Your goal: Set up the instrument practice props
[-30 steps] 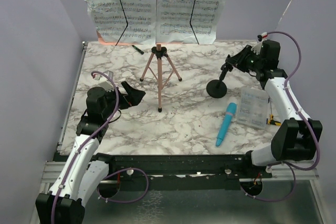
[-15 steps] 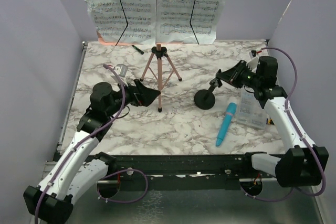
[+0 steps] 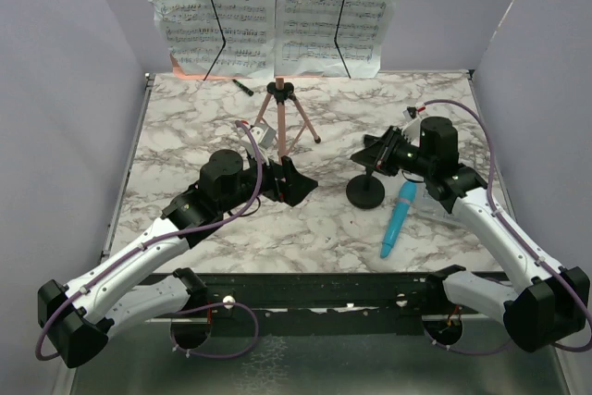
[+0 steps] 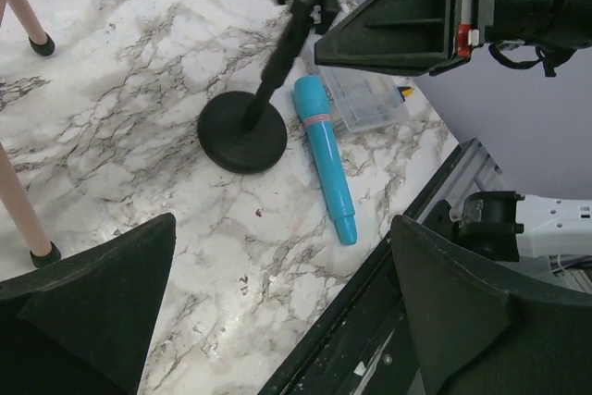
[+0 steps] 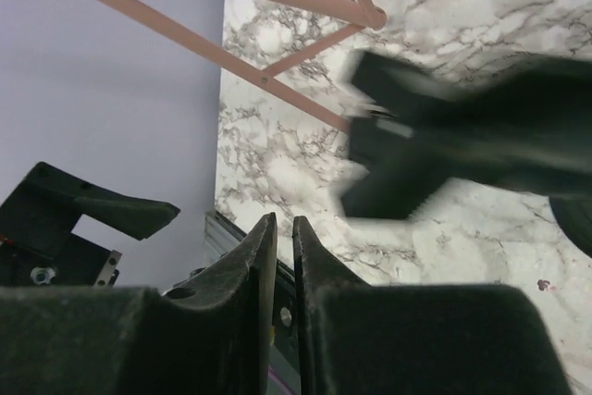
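Mic stand (image 3: 366,193) rests beside microphone (image 3: 400,219) — right pincer (image 3: 372,154), seemingly near-closed, at its top.

Left of the mic stand (image 3: 366,193) we meet the pink tripod legs (image 3: 300,117) — right of it the blue microphone (image 3: 398,219) lies close; in front, the marble table (image 3: 305,228) offers passage.

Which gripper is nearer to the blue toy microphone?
Right. The right gripper is just beyond the microphone, at the mic stand; the left gripper is farther off, by the tripod.
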Robot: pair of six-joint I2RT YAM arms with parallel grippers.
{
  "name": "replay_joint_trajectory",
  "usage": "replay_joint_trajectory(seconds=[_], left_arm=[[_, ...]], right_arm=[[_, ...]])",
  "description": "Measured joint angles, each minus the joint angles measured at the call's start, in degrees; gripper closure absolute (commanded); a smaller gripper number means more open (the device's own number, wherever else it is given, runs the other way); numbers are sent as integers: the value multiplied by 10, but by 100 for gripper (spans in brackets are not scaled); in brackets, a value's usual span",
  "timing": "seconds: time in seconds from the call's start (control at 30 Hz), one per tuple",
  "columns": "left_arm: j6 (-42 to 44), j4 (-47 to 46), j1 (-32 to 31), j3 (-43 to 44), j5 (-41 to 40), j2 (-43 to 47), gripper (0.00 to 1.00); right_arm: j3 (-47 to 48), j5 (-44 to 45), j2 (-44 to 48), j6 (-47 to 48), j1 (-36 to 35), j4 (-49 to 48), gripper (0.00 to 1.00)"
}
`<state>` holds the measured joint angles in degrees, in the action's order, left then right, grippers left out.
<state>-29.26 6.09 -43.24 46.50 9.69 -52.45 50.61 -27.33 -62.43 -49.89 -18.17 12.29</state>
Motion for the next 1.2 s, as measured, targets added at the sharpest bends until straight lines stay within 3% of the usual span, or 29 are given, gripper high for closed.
replay_joint_trajectory(seconds=[0.3, 0.53, 0.9, 1.2], left_arm=[[11, 0, -34, 0, -53, -1, 1], [14, 1, -50, 17, -69, -32, 1], [4, -1, -98, 62, -123, -109, 1], [-17, -40, -116, 71, -127, -176, 1]], right_arm=[[-26, 5, -28, -15, -24, -56, 40], [0, 3, -40, 13, -24, -51, 22], [84, 60, 12, 127, -24, 54, 18], [130, 217, 52, 204, -24, 150, 17]])
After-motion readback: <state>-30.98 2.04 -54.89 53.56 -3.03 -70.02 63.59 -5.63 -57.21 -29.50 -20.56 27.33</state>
